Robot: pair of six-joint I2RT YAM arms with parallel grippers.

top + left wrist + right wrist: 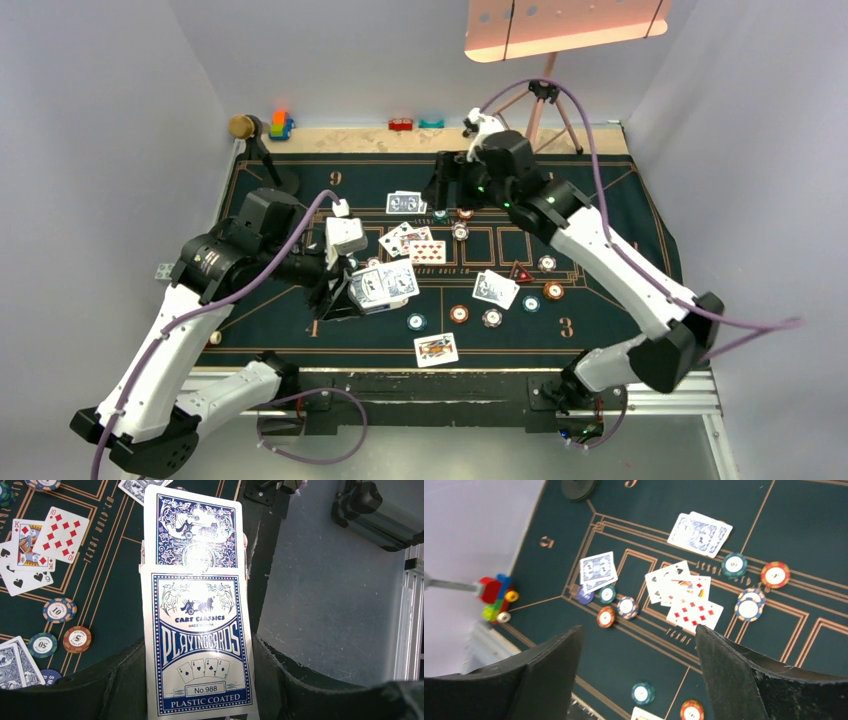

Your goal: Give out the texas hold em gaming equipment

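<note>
Overhead, the left end effector hangs over the left-centre of the felt mat on the desk, closed on a card box. Face-up cards lie mid-mat. One face-down pair lies just beyond them on the far side, and a second pair lies to the right, beside the red triangle marker. Chips are scattered near and right, and a lone card lies face up at the near edge. The right end effector hovers over the far middle.

From the left wrist, the fingers clamp the card box, and a blue-backed card shows past its far end.

From the right wrist, the right end effector is spread wide with nothing between its fingers. Below it are chips and face-up cards, with toy blocks off the mat's far edge.

Dealing looks well along, with hands, shared cards and chips laid out. With the box in hand, more cards probably remain to place, though I cannot tell how many seats are unserved.
</note>
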